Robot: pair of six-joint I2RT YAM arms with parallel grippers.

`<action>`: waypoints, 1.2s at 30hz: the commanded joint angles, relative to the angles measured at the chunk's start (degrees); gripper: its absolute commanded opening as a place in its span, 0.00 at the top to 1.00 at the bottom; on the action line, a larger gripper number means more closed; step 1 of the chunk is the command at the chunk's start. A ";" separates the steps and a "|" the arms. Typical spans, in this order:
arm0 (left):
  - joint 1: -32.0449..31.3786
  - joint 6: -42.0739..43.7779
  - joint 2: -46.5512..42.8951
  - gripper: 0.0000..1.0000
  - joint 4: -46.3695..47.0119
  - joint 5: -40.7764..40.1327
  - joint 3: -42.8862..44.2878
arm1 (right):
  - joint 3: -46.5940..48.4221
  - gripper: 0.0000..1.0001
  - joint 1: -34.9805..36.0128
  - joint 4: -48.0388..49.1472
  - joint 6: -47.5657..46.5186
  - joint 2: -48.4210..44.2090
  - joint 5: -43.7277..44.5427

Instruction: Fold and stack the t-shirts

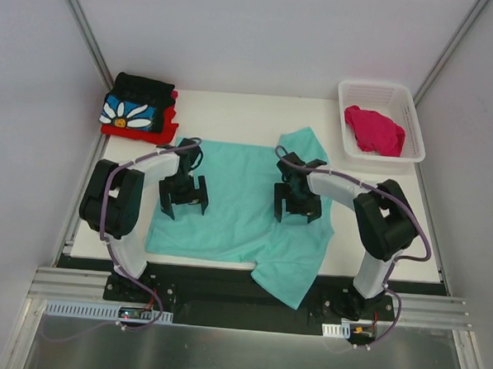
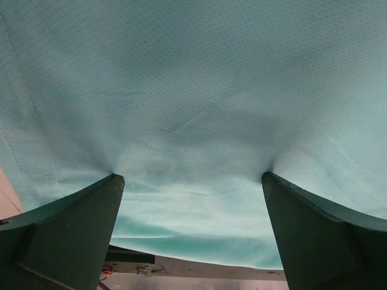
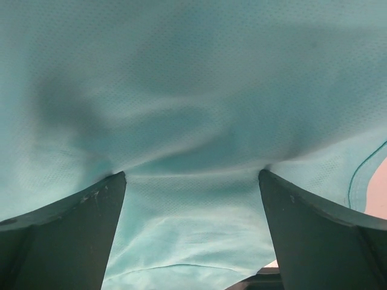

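The mint-teal t-shirt [image 1: 237, 200] lies spread on the white table, one part hanging over the near edge. My left gripper [image 1: 184, 204] is open, its fingertips pressed down on the shirt's left half; the cloth [image 2: 193, 109] fills the left wrist view. My right gripper [image 1: 298, 210] is open, its fingertips pressed on the shirt's right half [image 3: 193, 103]. A folded black t-shirt with a white daisy on blue [image 1: 136, 109] lies on a red t-shirt [image 1: 117, 131] at the far left. The magenta-pink t-shirt [image 1: 374, 130] lies crumpled in the basket.
A white lattice basket [image 1: 415, 119] stands at the far right corner of the table [image 1: 250, 110]. Grey walls close in on both sides. A metal rail [image 1: 240, 304] with the arm bases runs along the near edge.
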 commanded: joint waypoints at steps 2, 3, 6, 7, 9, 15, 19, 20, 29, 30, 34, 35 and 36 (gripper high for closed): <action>-0.45 -0.26 6.49 0.01 5.55 -1.82 4.49 | 4.46 0.04 -4.80 0.16 -3.20 2.66 0.74; -0.37 -0.26 6.93 0.01 5.55 -1.82 5.11 | 5.42 0.04 -6.11 -0.02 -4.33 2.66 0.65; 0.25 0.27 8.60 0.01 5.20 -1.82 7.84 | 7.00 0.04 -9.19 -0.55 -6.62 3.28 0.13; 0.51 0.44 9.21 0.01 5.03 -1.82 8.45 | 7.36 0.04 -9.90 -1.07 -7.41 3.71 0.04; 1.30 0.97 9.92 0.01 4.33 -1.82 10.91 | 8.50 0.04 -11.92 -1.60 -8.64 4.24 -0.14; 4.46 3.08 14.13 0.01 0.28 -2.88 22.15 | 15.44 0.04 -16.05 -4.32 -13.13 7.32 -1.10; 6.14 3.43 17.30 0.01 -3.14 -2.18 31.19 | 21.77 0.04 -17.90 -6.87 -14.36 10.66 -2.15; 6.22 3.61 17.83 0.01 -3.85 -2.18 32.61 | 24.48 0.04 -18.60 -7.23 -14.54 11.45 -2.59; 5.88 3.87 13.27 0.01 -6.49 -1.29 32.99 | 28.03 0.04 -15.98 -11.44 -15.51 5.49 -5.68; 5.61 4.05 11.09 0.01 -6.49 -1.56 32.02 | 25.93 0.04 -15.10 -11.36 -15.59 3.91 -5.41; 5.00 3.18 4.66 0.01 -4.56 -1.30 22.03 | 16.88 0.04 -10.45 -9.43 -13.05 -5.65 -5.41; 4.73 3.08 3.34 0.01 -4.03 -1.04 20.17 | 14.94 0.04 -9.74 -9.25 -11.91 -6.99 -5.41; 4.73 2.91 0.98 0.01 -3.59 -0.86 16.93 | 12.40 0.04 -9.21 -8.03 -10.95 -8.74 -5.41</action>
